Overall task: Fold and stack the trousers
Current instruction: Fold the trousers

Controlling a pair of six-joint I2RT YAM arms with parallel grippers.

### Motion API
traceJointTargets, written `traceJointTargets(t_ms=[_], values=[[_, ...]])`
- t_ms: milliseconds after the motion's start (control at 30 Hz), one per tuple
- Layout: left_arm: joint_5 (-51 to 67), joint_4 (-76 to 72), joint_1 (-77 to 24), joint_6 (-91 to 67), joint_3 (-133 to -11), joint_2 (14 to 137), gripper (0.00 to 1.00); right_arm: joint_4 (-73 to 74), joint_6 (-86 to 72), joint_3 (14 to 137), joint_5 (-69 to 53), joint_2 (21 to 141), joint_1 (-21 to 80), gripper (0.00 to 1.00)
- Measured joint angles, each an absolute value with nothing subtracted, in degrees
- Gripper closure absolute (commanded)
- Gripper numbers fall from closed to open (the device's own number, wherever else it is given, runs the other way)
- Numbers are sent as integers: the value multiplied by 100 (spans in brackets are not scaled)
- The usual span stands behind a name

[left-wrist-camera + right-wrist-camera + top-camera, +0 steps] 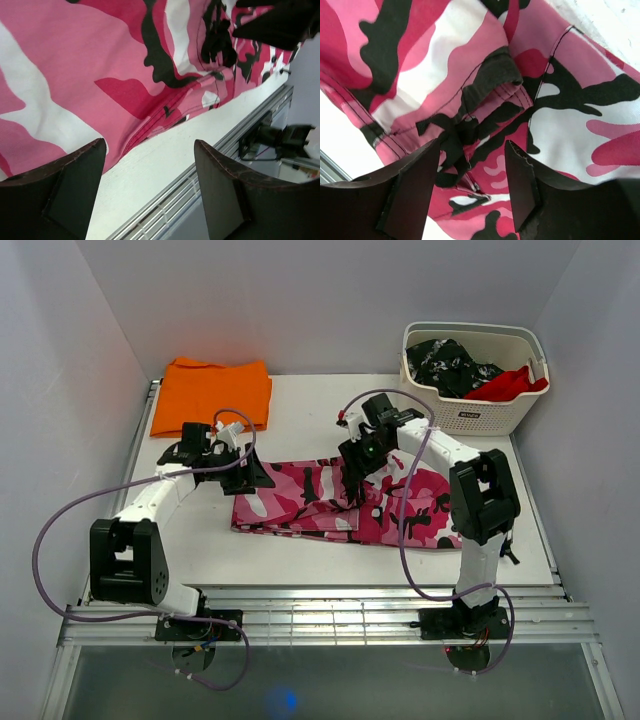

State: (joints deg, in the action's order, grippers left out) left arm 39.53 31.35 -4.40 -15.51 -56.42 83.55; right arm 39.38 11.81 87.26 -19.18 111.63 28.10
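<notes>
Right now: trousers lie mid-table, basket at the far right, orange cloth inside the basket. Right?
No. The orange cloth is not in the basket; it lies on the table at the far left, as the top view shows. The basket holds a speckled garment and a red cloth. The trousers mid-table and the basket at the far right are correct.

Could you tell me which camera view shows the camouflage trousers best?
The top external view: the trousers lie nearly whole on the table. Each wrist view shows only a close patch, the left an edge, the right a black tie.
</notes>
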Motion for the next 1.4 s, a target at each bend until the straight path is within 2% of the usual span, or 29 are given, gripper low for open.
traceJointTargets(t_ms=[67,200,300,333,433,733,900,1133,1200,1300,1400], values=[[4160,3133,-451,-1251,-5568,8267,28,3837,976,8726,-1944,11187,2792,45],[4486,3037,-572,-576,-5468,8197,31,3732,742,8720,-2071,11214,2792,48],[4491,2764,-880,-244,-5433,8195,30,3612,615,8600,-2115,11214,2781,42],[4442,2637,-1046,-161,-5441,8208,30,3562,580,8519,-2108,11214,2775,37],[4202,2290,-1671,32,-5621,8431,29,3568,454,8337,-2095,11214,2720,30],[3413,1411,-3308,143,-5854,9588,36,3398,62,8180,-2423,11214,2213,25],[3433,1363,-3848,244,-5835,9627,43,3275,-139,8147,-2906,11404,2123,26],[3555,1621,-4298,749,-5769,9415,39,3205,-331,8165,-3409,11712,2143,28],[3494,1743,-4278,871,-5725,9242,38,3181,-373,8193,-3496,11751,2145,29],[3391,1868,-4104,897,-5502,8678,38,3135,-425,8302,-3610,11889,2147,38],[3461,1992,-3472,696,-5382,8047,38,3127,-482,8370,-3693,11987,2154,41]])
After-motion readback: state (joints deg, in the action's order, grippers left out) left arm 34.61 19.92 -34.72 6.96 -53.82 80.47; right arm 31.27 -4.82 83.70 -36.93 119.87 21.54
